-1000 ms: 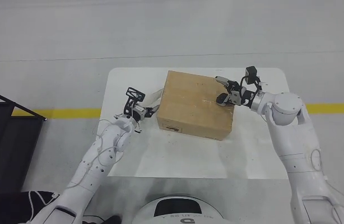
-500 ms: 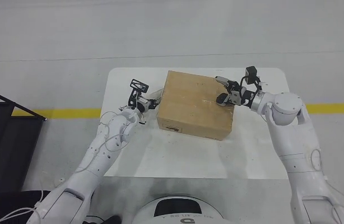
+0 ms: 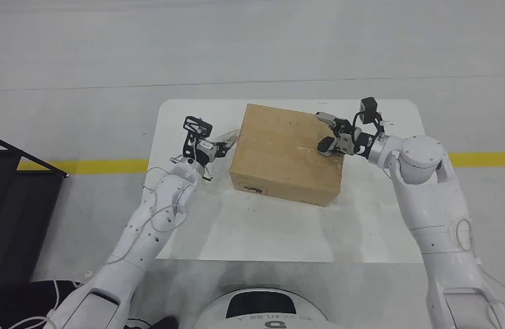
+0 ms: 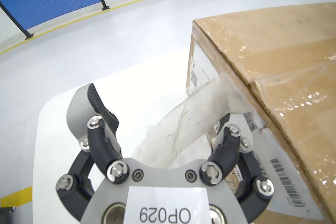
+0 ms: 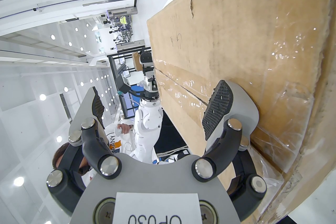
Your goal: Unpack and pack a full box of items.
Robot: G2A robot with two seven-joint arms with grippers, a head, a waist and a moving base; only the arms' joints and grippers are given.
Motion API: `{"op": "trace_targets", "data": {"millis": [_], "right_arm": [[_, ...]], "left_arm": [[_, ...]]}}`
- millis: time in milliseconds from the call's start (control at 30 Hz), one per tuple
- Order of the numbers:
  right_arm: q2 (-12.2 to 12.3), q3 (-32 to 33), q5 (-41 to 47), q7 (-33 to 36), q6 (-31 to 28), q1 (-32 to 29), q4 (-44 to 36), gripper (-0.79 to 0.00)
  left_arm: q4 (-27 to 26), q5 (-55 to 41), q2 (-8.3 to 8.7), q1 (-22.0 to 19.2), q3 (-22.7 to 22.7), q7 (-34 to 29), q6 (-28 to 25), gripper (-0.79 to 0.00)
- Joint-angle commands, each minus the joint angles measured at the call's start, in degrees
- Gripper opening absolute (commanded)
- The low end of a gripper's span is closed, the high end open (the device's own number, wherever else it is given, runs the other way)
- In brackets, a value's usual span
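Left gripper [image 3: 211, 148] moved toward far edge of tabletop [image 3: 261, 230]. First closed in on left side of box [image 3: 289, 156], then backed off slightly toward tabletop's left edge. White tape strip [image 3: 228, 136] between gripper and box shortened on approach, now drawn out longer and bowed. Left forearm shifted along.

White arms [image 3: 433, 214]; thin white cables [image 3: 154, 215]; grey grippers [image 4: 157, 105] [image 5: 158, 93], black ribbed pads [image 5: 218, 104], silver screws [image 4: 117, 170].
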Motion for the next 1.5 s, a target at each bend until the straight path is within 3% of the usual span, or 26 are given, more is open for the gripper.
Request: {"op": "trace_targets", "data": {"millis": [0, 500, 1000, 1267, 1467], "right_arm": [[0.0, 0.0, 0.0, 0.0, 0.0, 0.0, 0.0, 0.000], [0.0, 0.0, 0.0, 0.0, 0.0, 0.0, 0.0, 0.000], [0.0, 0.0, 0.0, 0.0, 0.0, 0.0, 0.0, 0.000], [0.0, 0.0, 0.0, 0.0, 0.0, 0.0, 0.0, 0.000], [0.0, 0.0, 0.0, 0.0, 0.0, 0.0, 0.0, 0.000]], "left_arm": [[-0.3, -0.2, -0.03, 0.2, -0.5, 0.2, 0.5, 0.000], [-0.2, 0.4, -0.96, -1.7, -0.9, -0.3, 4.3, 0.000], [-10.7, 9.7, -1.64, -0.3, 1.3, -0.7, 8.8, 0.000], [-16.0, 12.7, -2.86, -3.2, 4.8, -6.1, 8.9, 0.000], [-16.4, 14.3, -4.64, -7.0, 9.9, -9.5, 9.2, 0.000]]}}
